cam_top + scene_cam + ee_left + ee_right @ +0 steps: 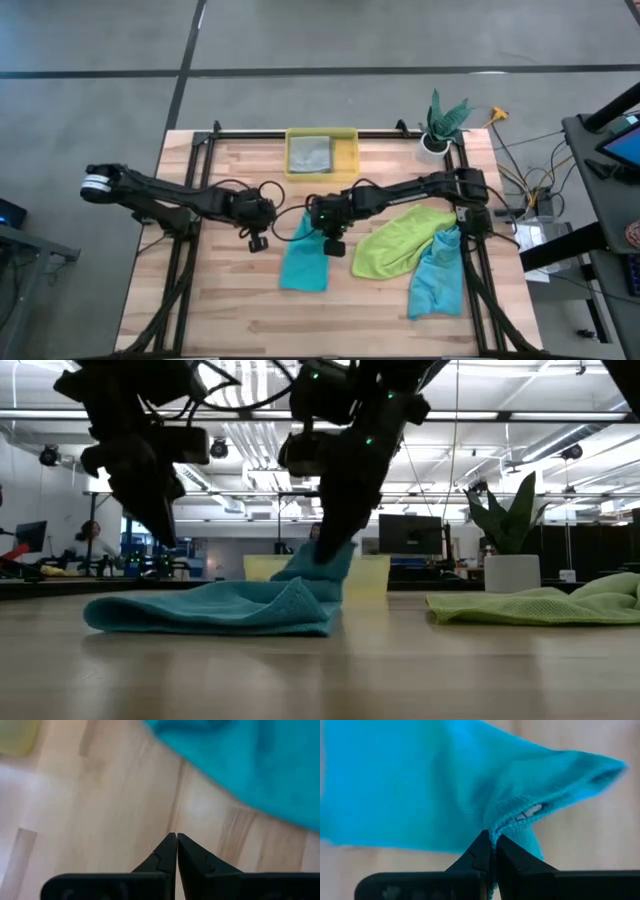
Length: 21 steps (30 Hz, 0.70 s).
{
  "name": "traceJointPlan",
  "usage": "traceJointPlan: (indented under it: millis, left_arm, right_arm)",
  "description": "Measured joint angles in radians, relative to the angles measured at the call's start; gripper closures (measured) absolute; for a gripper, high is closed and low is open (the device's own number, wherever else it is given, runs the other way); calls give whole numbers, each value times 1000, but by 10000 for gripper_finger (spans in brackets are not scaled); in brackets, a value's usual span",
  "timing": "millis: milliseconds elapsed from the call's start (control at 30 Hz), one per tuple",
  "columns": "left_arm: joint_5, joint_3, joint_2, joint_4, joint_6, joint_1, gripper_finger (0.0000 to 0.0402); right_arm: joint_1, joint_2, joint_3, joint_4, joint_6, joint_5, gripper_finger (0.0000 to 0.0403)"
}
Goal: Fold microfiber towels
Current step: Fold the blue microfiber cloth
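Wooden table (230,290), right gripper (492,837) pinching teal towel (410,785) edge

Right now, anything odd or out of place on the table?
Second teal towel lies near the table's right edge, and the lime green towel lies crumpled. Right tool pinches the centre teal towel; grey towel in bin.

Dark jointed arms, looping black cables

The wooden table (220,300) carries 2 teal towels (303,262) (437,272), 1 lime green towel (400,243), a yellow bin (321,152) holding a grey towel (309,152), and a potted plant (440,125).
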Motion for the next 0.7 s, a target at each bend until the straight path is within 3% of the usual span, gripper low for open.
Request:
traceJointPlan:
  millis: [200,367,600,700]
  left_arm:
    - [-13,24,-18,76,-8,0,401]
    - [-3,28,-19,175,-7,0,401]
    - [223,12,5,481,-6,-10,401]
    - [238,-3,57,490,11,-22,401]
  right_arm:
    - [-42,-1,44,24,-76,237,394]
    - [-88,-1,50,15,-76,239,394]
    - [-126,5,46,74,-127,238,394]
    - [-134,4,53,81,-130,239,394]
